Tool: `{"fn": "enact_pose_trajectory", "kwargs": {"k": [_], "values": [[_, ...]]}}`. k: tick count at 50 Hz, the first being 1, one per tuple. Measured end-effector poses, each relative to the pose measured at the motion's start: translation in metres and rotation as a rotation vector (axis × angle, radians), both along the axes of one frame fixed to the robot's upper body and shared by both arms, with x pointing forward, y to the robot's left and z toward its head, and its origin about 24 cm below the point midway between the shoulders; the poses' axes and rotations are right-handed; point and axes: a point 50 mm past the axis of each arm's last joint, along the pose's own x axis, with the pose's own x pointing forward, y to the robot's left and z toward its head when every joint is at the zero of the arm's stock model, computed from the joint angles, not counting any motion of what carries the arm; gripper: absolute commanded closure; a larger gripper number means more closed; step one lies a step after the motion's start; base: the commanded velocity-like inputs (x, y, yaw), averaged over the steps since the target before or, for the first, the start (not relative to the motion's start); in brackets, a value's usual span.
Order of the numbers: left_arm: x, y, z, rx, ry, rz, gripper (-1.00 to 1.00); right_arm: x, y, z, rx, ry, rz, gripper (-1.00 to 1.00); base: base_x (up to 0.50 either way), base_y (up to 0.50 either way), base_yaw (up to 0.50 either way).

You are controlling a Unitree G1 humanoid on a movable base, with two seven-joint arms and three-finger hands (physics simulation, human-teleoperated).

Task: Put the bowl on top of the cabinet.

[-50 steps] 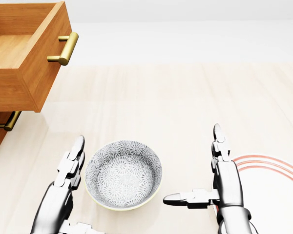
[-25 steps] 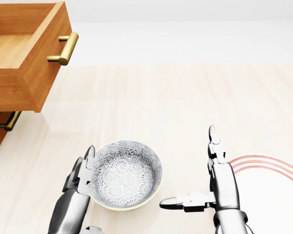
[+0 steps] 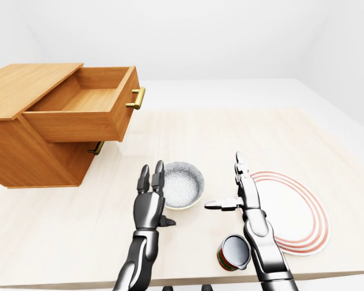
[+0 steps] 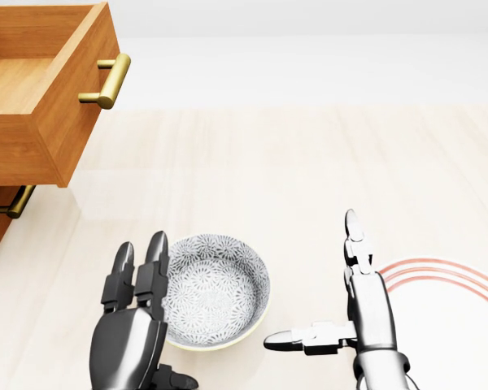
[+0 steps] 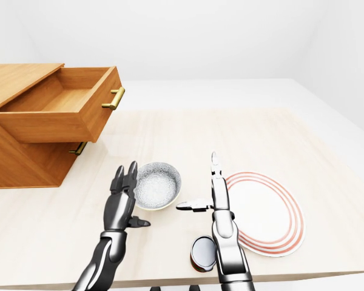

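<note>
A grey patterned bowl point(image 4: 215, 288) stands upright on the pale table, low in the head view. My left hand point(image 4: 159, 313) is open at the bowl's left rim, its back turned to the camera, its fingers point(image 4: 156, 264) pointing up and its thumb low by the bowl's near side. My right hand point(image 4: 313, 280) is open a short way right of the bowl, not touching it, thumb pointing at the bowl. The wooden cabinet point(image 3: 24, 82) stands at the upper left with its flat top bare and its upper drawer point(image 3: 85, 100) pulled out.
A white plate with red rings point(image 3: 294, 212) lies to the right of my right hand. A red and green can point(image 3: 233, 251) stands by my right forearm near the table's bottom edge. A brass drawer handle point(image 3: 136, 97) juts toward the bowl's side.
My left hand has moved right to the bowl's left rim and turned its back to the camera. My right hand has edged slightly left. The bowl has stayed put.
</note>
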Motion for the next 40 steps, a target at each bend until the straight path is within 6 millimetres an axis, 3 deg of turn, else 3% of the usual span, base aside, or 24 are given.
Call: {"fn": "enact_pose_trajectory", "kwargs": {"k": [14,15,16,40], "values": [[0.000,-0.012,-0.003,0.077,-0.063,-0.022,-1.00,0.000,-0.001,0.001,-0.003,-0.003,-0.004,-1.00,0.00,0.00,0.00],[0.000,-0.013,-0.003,0.080,-0.065,-0.024,0.23,0.000,-0.001,0.001,-0.003,-0.004,-0.004,-1.00,0.00,0.00,0.00],[0.000,-0.013,-0.003,0.083,-0.067,-0.025,0.96,0.000,-0.001,0.001,-0.003,-0.004,-0.004,-1.00,0.00,0.00,0.00],[-0.001,-0.016,-0.011,0.132,-0.041,-0.050,0.99,-0.001,-0.001,0.004,-0.004,-0.012,-0.003,-1.00,0.00,0.00,0.00]]}}
